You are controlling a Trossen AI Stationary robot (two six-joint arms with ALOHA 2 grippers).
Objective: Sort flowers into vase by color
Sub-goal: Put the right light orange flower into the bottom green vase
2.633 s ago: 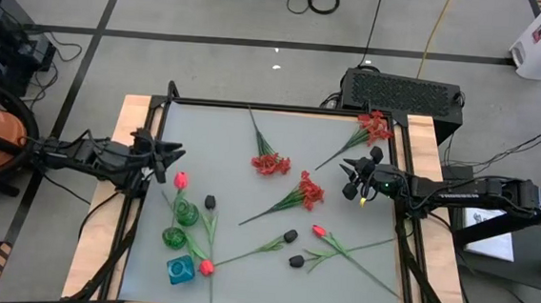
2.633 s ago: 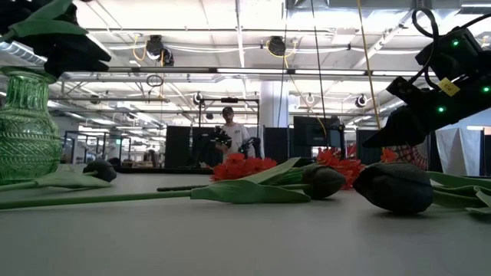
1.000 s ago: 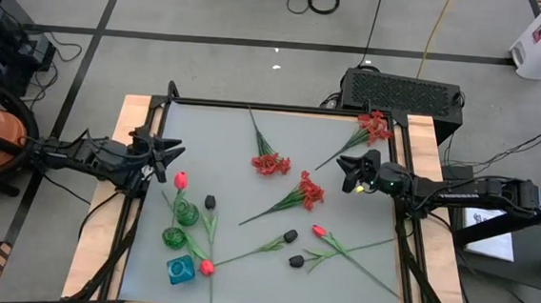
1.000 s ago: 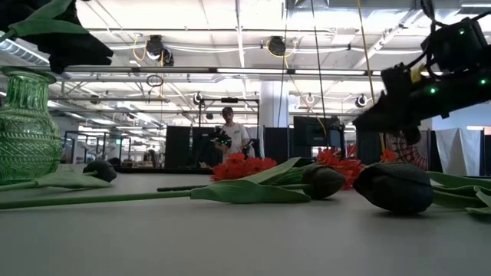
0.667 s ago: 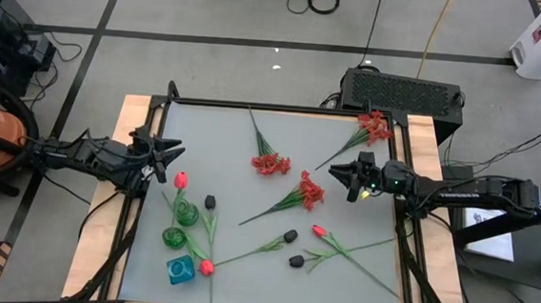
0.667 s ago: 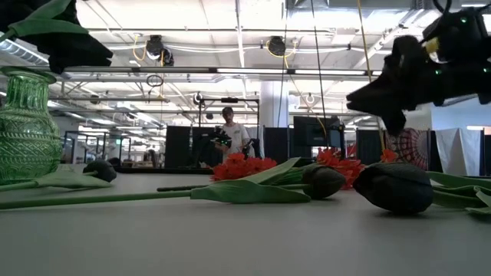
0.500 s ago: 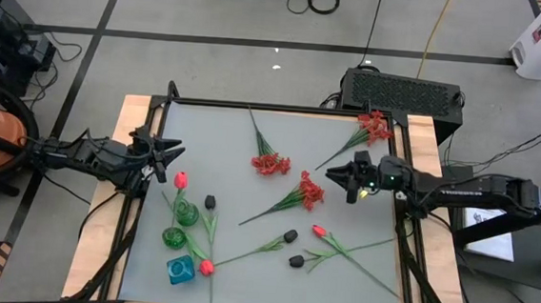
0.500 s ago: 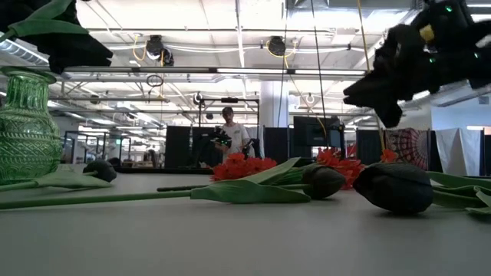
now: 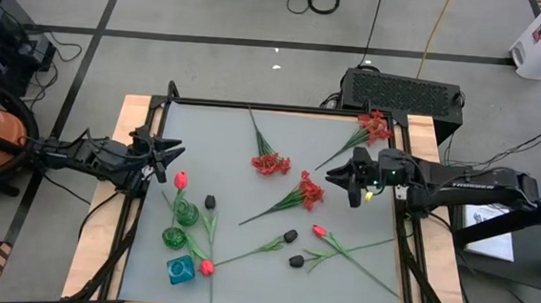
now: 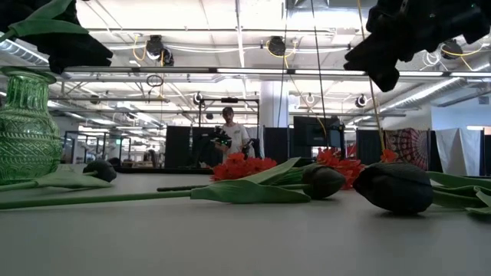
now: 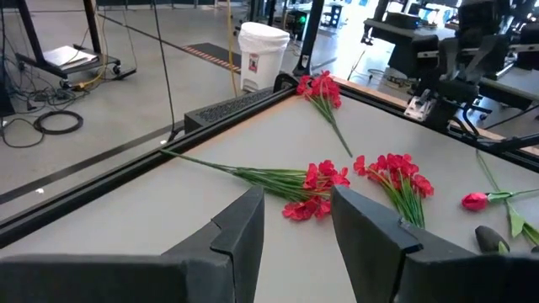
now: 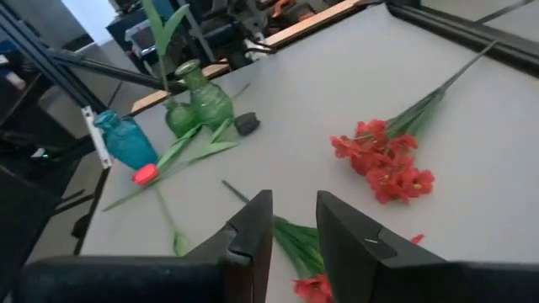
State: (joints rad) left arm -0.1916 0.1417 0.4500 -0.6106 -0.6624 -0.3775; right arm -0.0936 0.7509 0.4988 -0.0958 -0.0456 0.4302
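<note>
Three frilly red flower sprays lie on the grey table: one mid-table [image 9: 270,163], one [image 9: 308,190] just off my right gripper's tips, and one at the far right corner [image 9: 375,127]. Black buds [image 9: 289,236] and a red tulip [image 9: 318,231] lie nearer the front. Another red tulip [image 9: 181,180] stands with its stem in a green vase [image 9: 186,212]. My right gripper [image 9: 343,179] hovers high at the right edge, open by a narrow gap and holding nothing [image 12: 293,206]. My left gripper [image 9: 167,159] waits open at the left edge [image 11: 296,202].
A second green vase [image 9: 174,236] and a blue vase [image 9: 180,270] stand at the near left, with a red tulip [image 9: 206,267] lying beside the blue one. A black frame rail [image 9: 283,108] runs along the table's far edge. A person stands far off in the room [image 10: 228,130].
My right gripper has risen well clear of the table and tipped from pointing steeply down to nearly level, drifting slightly toward the table's left. Its finger gap is unchanged. The flowers lie as before.
</note>
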